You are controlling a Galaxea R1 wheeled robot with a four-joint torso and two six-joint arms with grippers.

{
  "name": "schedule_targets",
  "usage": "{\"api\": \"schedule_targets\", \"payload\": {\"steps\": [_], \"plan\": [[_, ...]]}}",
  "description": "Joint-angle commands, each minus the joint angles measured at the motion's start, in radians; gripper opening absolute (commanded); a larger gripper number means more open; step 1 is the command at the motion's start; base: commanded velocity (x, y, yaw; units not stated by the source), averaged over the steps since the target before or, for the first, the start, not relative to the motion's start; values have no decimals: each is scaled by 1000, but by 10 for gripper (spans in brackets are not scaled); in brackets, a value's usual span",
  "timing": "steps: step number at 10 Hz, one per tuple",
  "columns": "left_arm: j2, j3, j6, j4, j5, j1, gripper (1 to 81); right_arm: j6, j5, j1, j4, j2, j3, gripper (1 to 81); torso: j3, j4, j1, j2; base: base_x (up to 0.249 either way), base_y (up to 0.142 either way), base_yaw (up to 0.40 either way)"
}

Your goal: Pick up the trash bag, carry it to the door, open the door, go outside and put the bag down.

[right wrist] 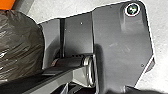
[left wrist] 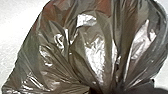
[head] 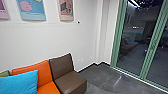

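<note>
The trash bag point(left wrist: 96, 50), translucent grey-brown and shiny, looms large in the left wrist view. Its folds run together at the dark left gripper point(left wrist: 107, 91), which is shut on the bunched plastic. Part of the same full bag point(right wrist: 18, 45) also appears in the right wrist view, beside the robot's own plate and bar. The glass door area point(head: 146, 60) has green frames and stands at the right of the head view, with dark space and reflections in the panes. Whether the right gripper is open or shut is hidden.
A brown seat point(head: 72, 81) and an orange seat point(head: 42, 68) line the white wall, with a blue cushion point(head: 20, 82) at the near left. Posters point(head: 32, 11) hang above. Dark grey floor point(head: 105, 77) runs between the brown seat and the green frames.
</note>
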Motion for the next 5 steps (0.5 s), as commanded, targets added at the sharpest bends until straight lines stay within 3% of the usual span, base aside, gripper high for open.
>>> {"api": "schedule_targets", "payload": {"steps": [1, 5], "plan": [[3, 2, 7, -4, 72, -71, 10, -4, -60, 54, -8, 3, 4, 811, 0, 0, 0, 0, 0, 0, -305], [3, 0, 8, -4, 72, -71, 10, -4, -60, 54, -8, 5, 4, 811, 0, 0, 0, 0, 0, 0, -306]]}}
